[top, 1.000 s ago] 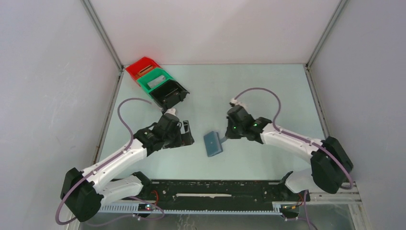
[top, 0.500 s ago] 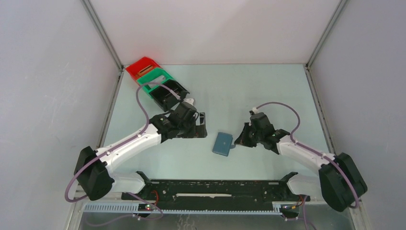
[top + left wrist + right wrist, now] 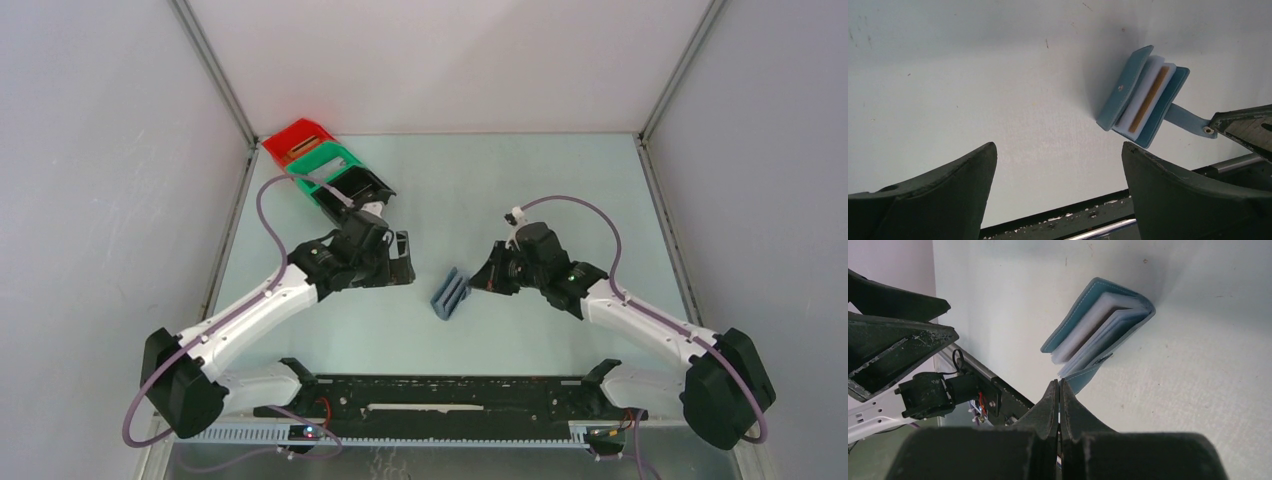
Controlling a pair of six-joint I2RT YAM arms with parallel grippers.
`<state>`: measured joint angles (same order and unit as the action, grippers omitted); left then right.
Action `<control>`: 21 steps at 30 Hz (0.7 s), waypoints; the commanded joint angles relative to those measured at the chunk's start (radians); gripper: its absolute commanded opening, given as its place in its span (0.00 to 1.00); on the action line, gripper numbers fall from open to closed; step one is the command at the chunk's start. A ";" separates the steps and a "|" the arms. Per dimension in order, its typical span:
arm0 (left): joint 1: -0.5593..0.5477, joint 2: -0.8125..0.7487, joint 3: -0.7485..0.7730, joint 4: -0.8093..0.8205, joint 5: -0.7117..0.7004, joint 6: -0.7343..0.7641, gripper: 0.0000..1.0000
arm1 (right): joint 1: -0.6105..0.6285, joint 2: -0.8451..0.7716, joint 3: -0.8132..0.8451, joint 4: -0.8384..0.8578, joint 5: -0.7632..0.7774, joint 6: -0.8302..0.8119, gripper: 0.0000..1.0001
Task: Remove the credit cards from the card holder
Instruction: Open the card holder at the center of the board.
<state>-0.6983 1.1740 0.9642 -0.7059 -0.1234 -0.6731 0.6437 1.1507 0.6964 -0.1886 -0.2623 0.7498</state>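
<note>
The blue-teal card holder stands on edge mid-table, half open, with pale inner sleeves and a tan panel showing in the left wrist view. My right gripper is shut on its closing strap, pinching it between the fingertips, with the holder just beyond the gripper in the right wrist view. My left gripper is open and empty, a short way left of the holder; its jaws stand wide apart. The credit cards are hidden inside the holder.
Red, green and black bins sit in a row at the back left, just behind my left arm. The black rail runs along the near table edge. My left gripper's fingers show in the right wrist view.
The card holder has gone from lying flat to standing on edge and half open, pulled by its strap. My right gripper shifted up. My left gripper rose slightly.
</note>
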 commanded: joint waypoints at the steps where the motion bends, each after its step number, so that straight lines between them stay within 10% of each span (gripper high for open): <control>1: 0.003 -0.011 -0.036 0.047 0.051 0.003 1.00 | -0.009 -0.006 0.034 -0.008 0.016 0.000 0.00; 21: 0.003 0.037 -0.060 0.162 0.188 -0.003 1.00 | -0.078 -0.034 0.041 -0.062 0.035 -0.056 0.00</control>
<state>-0.6971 1.2045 0.9321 -0.5945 0.0227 -0.6735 0.5838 1.1183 0.7013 -0.2230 -0.2703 0.7303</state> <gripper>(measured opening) 0.996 0.007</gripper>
